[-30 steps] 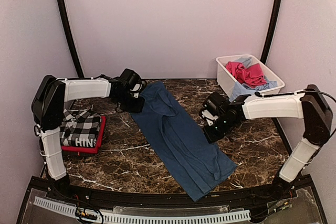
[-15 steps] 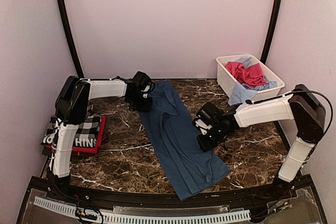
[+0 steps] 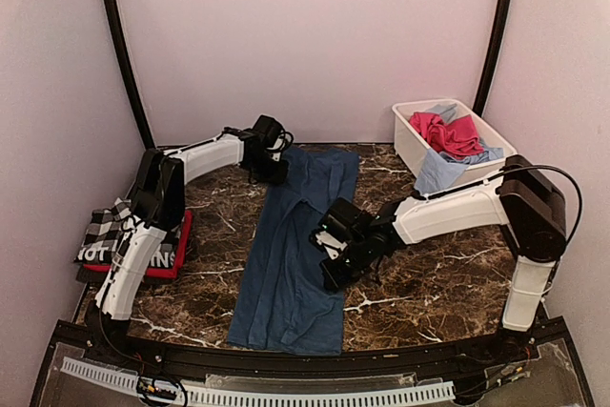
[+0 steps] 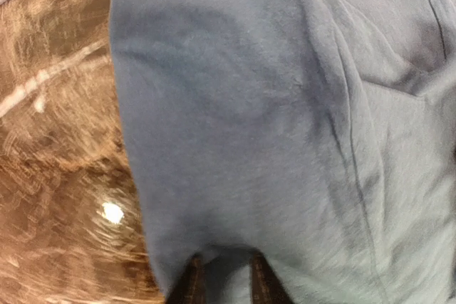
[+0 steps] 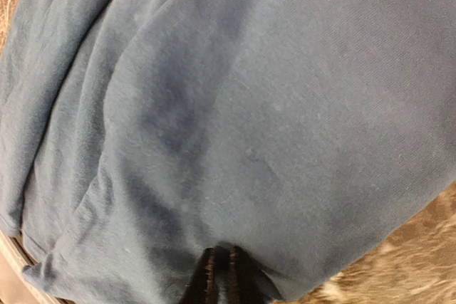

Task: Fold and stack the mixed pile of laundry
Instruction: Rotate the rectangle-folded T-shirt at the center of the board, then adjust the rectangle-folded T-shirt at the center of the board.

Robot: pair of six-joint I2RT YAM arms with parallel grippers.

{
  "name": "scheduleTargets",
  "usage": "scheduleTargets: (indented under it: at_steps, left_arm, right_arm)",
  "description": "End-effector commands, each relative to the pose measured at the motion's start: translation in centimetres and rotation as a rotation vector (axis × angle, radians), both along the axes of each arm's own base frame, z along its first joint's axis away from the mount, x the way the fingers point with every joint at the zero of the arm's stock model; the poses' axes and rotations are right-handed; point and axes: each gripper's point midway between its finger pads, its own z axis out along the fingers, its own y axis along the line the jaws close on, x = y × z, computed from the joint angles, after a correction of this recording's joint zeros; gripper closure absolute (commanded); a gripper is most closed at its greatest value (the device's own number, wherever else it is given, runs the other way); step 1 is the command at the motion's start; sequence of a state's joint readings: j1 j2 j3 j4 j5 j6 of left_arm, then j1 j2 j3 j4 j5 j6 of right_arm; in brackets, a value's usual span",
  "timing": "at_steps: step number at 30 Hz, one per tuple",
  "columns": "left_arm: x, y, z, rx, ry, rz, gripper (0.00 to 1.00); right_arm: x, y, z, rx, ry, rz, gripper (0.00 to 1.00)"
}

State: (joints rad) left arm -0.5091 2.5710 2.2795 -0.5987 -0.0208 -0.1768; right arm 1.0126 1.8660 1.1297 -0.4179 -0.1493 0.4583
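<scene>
Left wrist view, fingers (image 4: 222, 282) cropped, letting go of navy blue tee (image 4: 285, 126)

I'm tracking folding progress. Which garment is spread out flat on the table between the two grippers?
The navy blue tee, lying as a long strip down the table's middle. The checked garment sits folded at left; the pink pieces stay bunched in the tub.

A tee (image 3: 291, 264) lies mid-table, folded garments (image 3: 133, 235) to its left, a tub (image 3: 408, 140) of clothes far right.
</scene>
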Motion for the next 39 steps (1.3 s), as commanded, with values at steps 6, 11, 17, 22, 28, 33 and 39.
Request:
scheduleTargets:
  at_steps: [6,11,17,22,28,33,39]
  left_arm:
    - [-5.3,2.7,15.9,-0.136,-0.089,0.000,0.56]
    - [-16.7,2.9,15.2,-0.176,-0.035,-0.068,0.55]
    - [-33.2,0.3,14.2,-0.260,0.105,-0.233,0.57]
    - [-42.6,-1.0,11.9,-0.271,0.226,-0.309,0.57]
    - [-46.8,-3.1,8.0,-0.229,0.331,-0.337,0.59]
    - [-47.5,-4.7,6.8,-0.284,0.374,-0.341,0.59]
    - [-48.0,-4.8,5.0,-0.318,0.427,-0.295,0.60]
  right_arm:
    - [2.6,-1.3,9.2,0.183,-0.106,-0.041,0.62]
    - [4.0,-2.1,9.0,0.213,-0.084,-0.069,0.65]
    - [2.9,-1.9,8.9,0.244,-0.044,-0.045,0.67]
    - [-3.4,-1.5,11.3,0.310,-0.050,0.089,0.67]
    - [-11.0,-1.0,8.2,0.241,0.006,0.223,0.67]
    - [-14.3,-0.7,4.3,0.149,-0.010,0.294,0.65]
    - [-15.8,-0.1,1.5,0.099,-0.056,0.331,0.66]
